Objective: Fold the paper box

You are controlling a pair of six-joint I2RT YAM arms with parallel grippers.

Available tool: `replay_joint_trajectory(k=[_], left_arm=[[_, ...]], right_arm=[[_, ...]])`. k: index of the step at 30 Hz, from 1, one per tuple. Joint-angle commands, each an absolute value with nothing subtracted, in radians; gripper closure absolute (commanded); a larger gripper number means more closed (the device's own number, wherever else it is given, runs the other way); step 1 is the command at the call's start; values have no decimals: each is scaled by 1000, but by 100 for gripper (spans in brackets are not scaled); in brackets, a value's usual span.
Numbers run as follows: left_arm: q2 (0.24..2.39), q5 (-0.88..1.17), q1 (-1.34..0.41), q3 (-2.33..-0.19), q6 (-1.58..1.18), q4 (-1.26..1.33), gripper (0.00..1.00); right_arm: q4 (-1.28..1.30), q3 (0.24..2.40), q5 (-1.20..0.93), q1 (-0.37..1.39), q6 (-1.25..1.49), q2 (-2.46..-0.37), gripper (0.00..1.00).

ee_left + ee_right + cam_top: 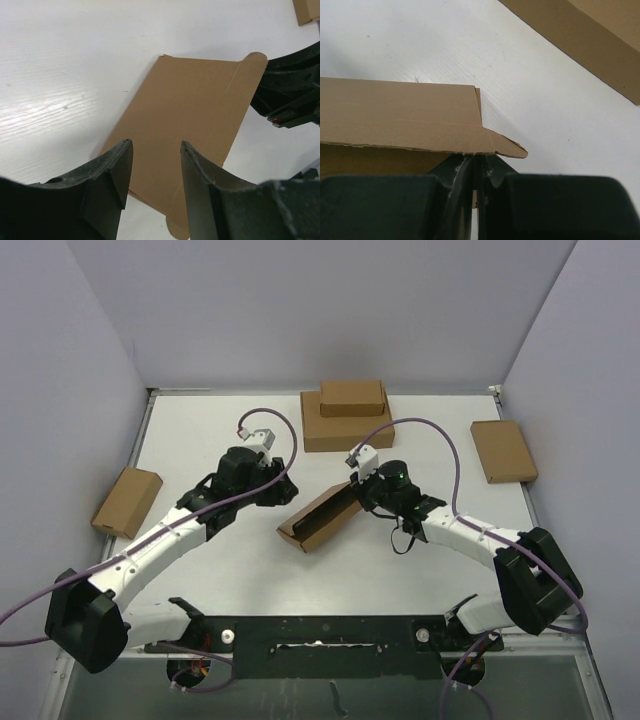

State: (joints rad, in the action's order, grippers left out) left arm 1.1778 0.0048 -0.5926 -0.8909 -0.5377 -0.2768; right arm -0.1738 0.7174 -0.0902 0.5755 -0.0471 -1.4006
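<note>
Though apart from left fingers, paper box between right fingers.

The paper box is plain brown, as are the other boxes near it, the bench is white with a faint grain, the left tool and right tool are black on white arms, and the cables are lilac.
</note>
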Motion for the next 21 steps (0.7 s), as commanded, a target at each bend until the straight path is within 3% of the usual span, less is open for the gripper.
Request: replay_joint_trajectory(k=[1, 15, 21], left_arm=[[1242, 162, -595, -901, -569, -127, 59], [1388, 264, -621, -846, -622, -43, 61], [1420, 261, -633, -838, -633, -26, 61]], right_arm=[[-198, 698, -128, 568, -79, -1385, 99], [-151, 712, -219, 542, -162, -1367, 87], [-55, 721, -367, 456, -262, -1324, 77]])
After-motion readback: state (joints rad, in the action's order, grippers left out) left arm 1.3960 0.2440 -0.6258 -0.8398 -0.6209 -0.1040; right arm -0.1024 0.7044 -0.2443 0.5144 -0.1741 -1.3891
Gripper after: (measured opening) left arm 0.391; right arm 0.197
